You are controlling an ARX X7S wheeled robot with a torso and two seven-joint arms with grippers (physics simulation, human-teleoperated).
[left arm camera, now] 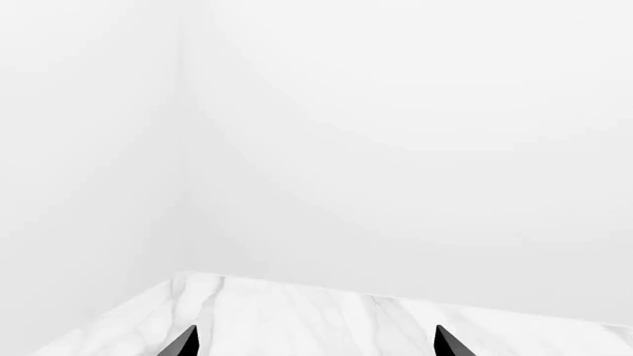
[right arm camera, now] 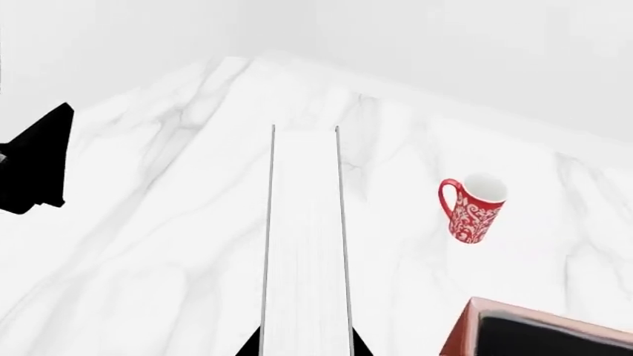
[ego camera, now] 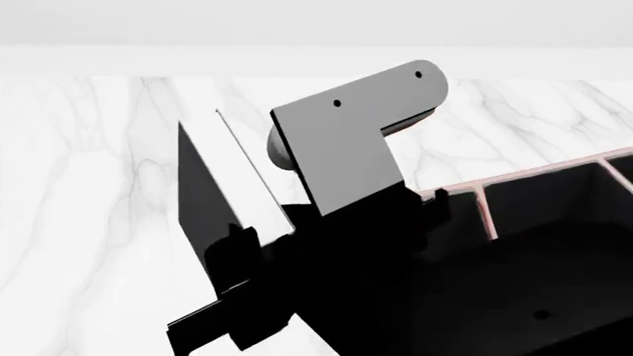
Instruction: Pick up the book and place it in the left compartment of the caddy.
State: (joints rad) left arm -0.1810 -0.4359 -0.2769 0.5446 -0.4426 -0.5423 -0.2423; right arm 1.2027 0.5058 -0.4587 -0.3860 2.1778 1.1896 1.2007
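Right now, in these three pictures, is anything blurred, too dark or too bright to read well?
Nothing is blurred; all three renders are sharp. Head view: the arm, the book and the caddy interior merge into one flat black mass. Left wrist view: the wall is almost pure white and only the left claw tips show. Right wrist view: the book's white page edges nearly blend into the marble table; the red mug is clear.

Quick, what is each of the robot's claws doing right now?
Left gripper: open, holding nothing, above the marble table.
Right gripper: closed on the book, lifted off the table.

Right claw (right arm camera: 307,345) clamped, arm raised; left claw (left arm camera: 314,343) seemingly open.
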